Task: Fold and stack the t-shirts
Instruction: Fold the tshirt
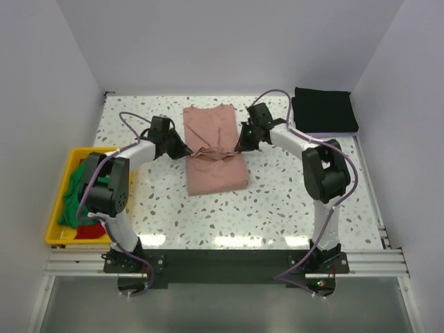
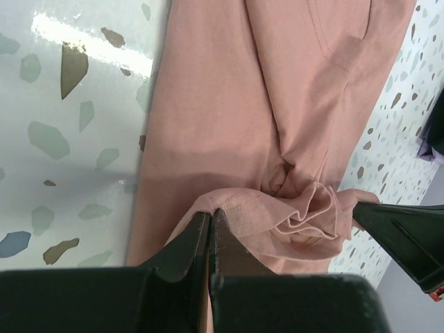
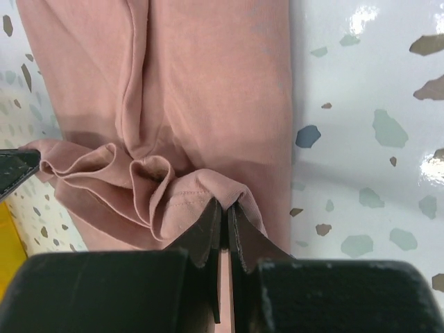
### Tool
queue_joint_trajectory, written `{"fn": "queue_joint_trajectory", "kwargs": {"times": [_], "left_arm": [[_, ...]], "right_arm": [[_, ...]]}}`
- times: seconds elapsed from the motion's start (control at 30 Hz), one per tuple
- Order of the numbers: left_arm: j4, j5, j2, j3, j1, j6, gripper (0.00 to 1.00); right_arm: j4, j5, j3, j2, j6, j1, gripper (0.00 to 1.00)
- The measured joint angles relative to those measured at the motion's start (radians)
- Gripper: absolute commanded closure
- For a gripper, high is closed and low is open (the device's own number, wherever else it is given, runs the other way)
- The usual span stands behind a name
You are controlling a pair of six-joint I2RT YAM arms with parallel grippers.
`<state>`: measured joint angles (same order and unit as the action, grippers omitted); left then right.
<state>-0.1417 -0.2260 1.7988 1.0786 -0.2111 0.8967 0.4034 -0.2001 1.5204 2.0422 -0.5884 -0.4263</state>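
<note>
A pink t-shirt [image 1: 214, 146] lies lengthwise in the middle of the speckled table [image 1: 277, 208]. Its hem is lifted and bunched across the shirt's middle. My left gripper [image 1: 186, 150] is shut on the hem's left corner, seen as pinched pink cloth [image 2: 250, 215] at my left gripper [image 2: 209, 214] in the left wrist view. My right gripper [image 1: 241, 146] is shut on the right corner; the hem [image 3: 180, 194] wraps over my right gripper [image 3: 223, 205]. The cloth sags in ruffles between them. A folded black t-shirt [image 1: 324, 109] rests at the back right.
A yellow bin [image 1: 61, 201] at the table's left edge holds green [image 1: 76, 201] and red [image 1: 89, 231] garments. White walls close in the back and sides. An aluminium rail [image 1: 222, 262] runs along the near edge by the arm bases.
</note>
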Motion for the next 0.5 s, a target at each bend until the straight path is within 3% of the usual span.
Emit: {"fn": "queue_joint_trajectory", "kwargs": {"times": [0.17,0.23,0.27,0.4,0.5], "left_arm": [[0.014,-0.026,0.019,0.018,0.013,-0.003,0.8],[0.016,-0.034,0.019,0.021,0.023,-0.004,0.64],[0.019,-0.037,0.019,0.024,0.029,-0.009,0.6],[0.029,-0.043,0.011,0.028,0.066,-0.027,0.59],[0.029,-0.043,-0.014,0.026,0.079,-0.037,0.67]], "right_arm": [[0.0,-0.008,0.032,0.02,0.008,0.007,0.71],[0.0,-0.014,0.037,0.021,0.016,0.016,0.61],[0.0,-0.019,0.04,0.021,0.016,0.024,0.58],[0.0,-0.027,0.045,0.02,0.028,0.066,0.53],[0.001,-0.023,0.034,0.004,0.036,0.087,0.53]]}}
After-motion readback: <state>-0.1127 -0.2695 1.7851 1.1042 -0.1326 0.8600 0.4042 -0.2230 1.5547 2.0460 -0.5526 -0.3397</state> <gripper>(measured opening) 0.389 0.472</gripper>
